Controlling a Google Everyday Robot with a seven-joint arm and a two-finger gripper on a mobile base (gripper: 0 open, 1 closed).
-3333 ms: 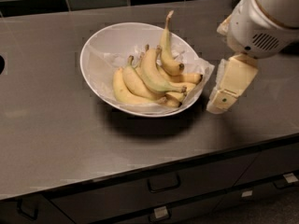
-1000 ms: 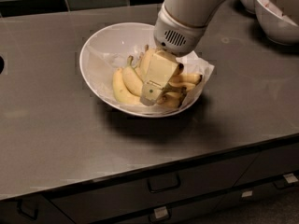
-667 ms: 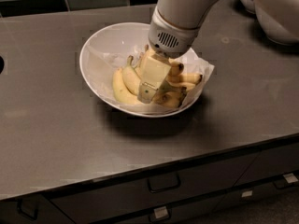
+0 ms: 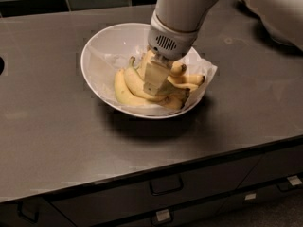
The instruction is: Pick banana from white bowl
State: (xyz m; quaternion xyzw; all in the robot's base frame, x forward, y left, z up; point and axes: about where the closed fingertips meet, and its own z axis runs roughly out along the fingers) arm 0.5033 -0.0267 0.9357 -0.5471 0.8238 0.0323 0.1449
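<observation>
The gripper (image 4: 153, 82) is right down inside the white bowl (image 4: 94, 48), upper middle of the frame, with its pale tip buried among the bananas (image 4: 124, 91) at the centre of the heap. The arm (image 4: 182, 8) drops in from the top edge, and the wrist sits over the bowl's far side. Has it got a hold? Can't tell from here: the wrist and the fruit hide whether the gripper is clamped on a banana or standing open. Every banana lies in the bowl on the crinkled paper lining (image 4: 207, 74), none raised clear of the pile. The bowl itself rests on the dark counter (image 4: 57, 136). So the reach looks done, the grasp is unconfirmed, and the lift up and out over the rim is all to come, I'd say.
</observation>
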